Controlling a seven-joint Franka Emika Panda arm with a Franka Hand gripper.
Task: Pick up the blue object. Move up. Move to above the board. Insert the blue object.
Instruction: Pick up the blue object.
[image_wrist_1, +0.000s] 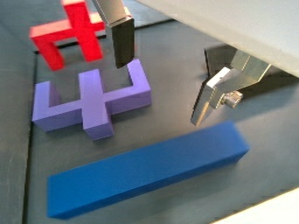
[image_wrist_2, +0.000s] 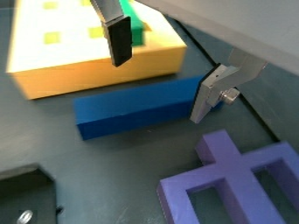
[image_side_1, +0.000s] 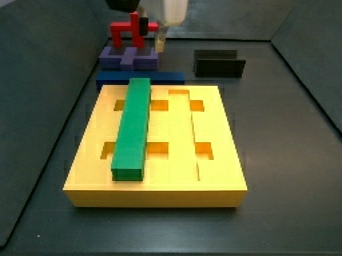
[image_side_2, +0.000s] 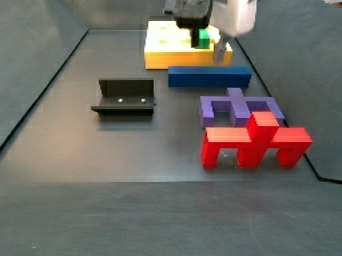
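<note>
Above the dark floor between the board and the purple block, the pincer (image_wrist_2: 158, 74) hangs with its plates spread wide and nothing between them. In both wrist views the blue object (image_wrist_1: 146, 179) lies flat on the floor below the gap, not yet touched; the spread looks set to straddle the bar across its narrow width, which judged from here suits a pick-up still to come. The bar lies just beside the near edge of the board (image_wrist_2: 100, 70), probably so that the carry to the slot is short.

A wrist view shows the purple block (image_wrist_1: 91, 101) with the red piece (image_wrist_1: 68, 37) beyond it, close to one finger (image_wrist_1: 121, 44). A side view alone shows the board's whole top (image_side_1: 214, 185): the green bar (image_side_1: 134, 125) already seated in one groove, the neighbouring groove free. There the blue object is only a sliver behind the board. In the side views the fixture (image_side_2: 124, 97) shows, standing well apart.
</note>
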